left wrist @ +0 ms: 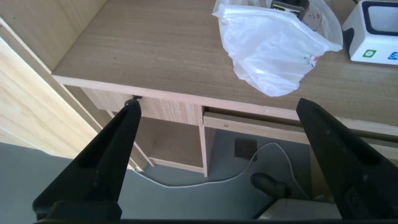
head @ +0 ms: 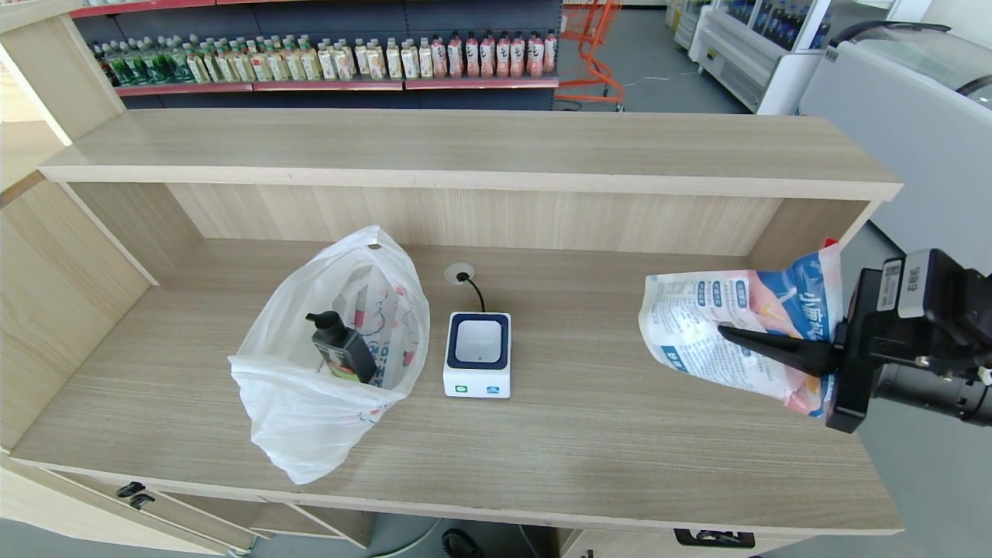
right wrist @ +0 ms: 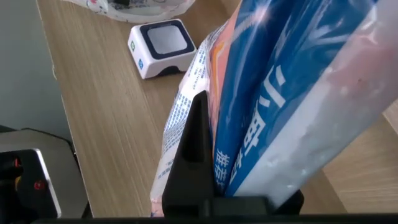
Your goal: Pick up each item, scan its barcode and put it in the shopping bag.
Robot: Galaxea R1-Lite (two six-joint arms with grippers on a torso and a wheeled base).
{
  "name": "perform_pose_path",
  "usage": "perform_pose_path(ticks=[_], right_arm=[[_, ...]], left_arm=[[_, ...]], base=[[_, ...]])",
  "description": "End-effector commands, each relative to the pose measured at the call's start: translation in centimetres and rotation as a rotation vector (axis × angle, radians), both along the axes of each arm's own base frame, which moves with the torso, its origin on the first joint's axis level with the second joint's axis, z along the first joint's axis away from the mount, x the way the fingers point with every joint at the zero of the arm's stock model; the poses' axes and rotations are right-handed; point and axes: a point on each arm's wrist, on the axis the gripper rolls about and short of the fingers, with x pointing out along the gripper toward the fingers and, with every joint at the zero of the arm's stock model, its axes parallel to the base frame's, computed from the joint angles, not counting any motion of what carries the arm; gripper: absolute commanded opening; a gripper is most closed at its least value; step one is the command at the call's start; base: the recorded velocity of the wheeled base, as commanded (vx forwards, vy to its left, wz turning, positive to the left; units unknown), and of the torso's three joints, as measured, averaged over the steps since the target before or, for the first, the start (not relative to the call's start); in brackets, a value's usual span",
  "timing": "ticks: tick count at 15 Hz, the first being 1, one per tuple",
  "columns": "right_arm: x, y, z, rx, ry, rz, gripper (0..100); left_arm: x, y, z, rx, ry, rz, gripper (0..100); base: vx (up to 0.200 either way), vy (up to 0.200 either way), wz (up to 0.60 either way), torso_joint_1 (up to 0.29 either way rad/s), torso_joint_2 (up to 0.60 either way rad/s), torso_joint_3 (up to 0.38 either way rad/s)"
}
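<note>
My right gripper (head: pixel 763 341) is shut on a blue, white and pink food pouch (head: pixel 728 325), held in the air above the right end of the counter. That pouch (right wrist: pixel 280 106) fills much of the right wrist view, clamped by a black finger (right wrist: pixel 193 155). A white scanner (head: pixel 477 354) with a dark-framed window sits mid-counter, right of the white plastic shopping bag (head: pixel 310 387). The bag holds a dark pump bottle (head: pixel 341 345). My left gripper (left wrist: pixel 217 155) hangs open in front of the counter's front edge, with the bag (left wrist: pixel 273 46) and scanner (left wrist: pixel 376 37) beyond it.
A raised wooden ledge (head: pixel 465 147) runs along the back of the counter (head: pixel 589 434), with side walls at left and right. A cable leads from the scanner to a grommet hole (head: pixel 459 273). Drawers (left wrist: pixel 249 124) sit under the counter front.
</note>
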Motion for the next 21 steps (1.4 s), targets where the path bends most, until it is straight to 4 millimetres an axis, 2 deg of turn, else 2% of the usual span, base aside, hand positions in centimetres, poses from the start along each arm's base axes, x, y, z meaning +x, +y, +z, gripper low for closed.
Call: perform_pose_path(ticks=[1, 4, 8, 14, 21], right_arm=[[-0.3, 0.0, 0.1, 0.003, -0.008, 0.003, 0], [-0.9, -0.1, 0.1, 0.016, 0.000, 0.008, 0], [-3.0, 0.1, -0.2, 0.086, 0.072, 0.035, 0], [-3.3, 0.1, 0.1, 0.119, 0.093, 0.071, 0], [-2.5, 0.0, -0.4, 0.160, 0.172, 0.041, 0]], left_arm=[[0.0, 0.0, 0.0, 0.000, 0.000, 0.000, 100], [0.0, 0.0, 0.0, 0.001, 0.000, 0.000, 100], [0.0, 0.0, 0.0, 0.000, -0.001, 0.000, 100], [0.0, 0.0, 0.0, 0.000, 0.000, 0.000, 100], [0.0, 0.0, 0.0, 0.001, 0.000, 0.000, 100]], base=[[0.000, 0.000, 0.00, 0.000, 0.00, 0.000], [0.000, 0.000, 0.00, 0.000, 0.00, 0.000], [0.000, 0.000, 0.00, 0.000, 0.00, 0.000], [0.000, 0.200, 0.00, 0.002, 0.00, 0.001], [0.000, 0.200, 0.00, 0.002, 0.00, 0.001]])
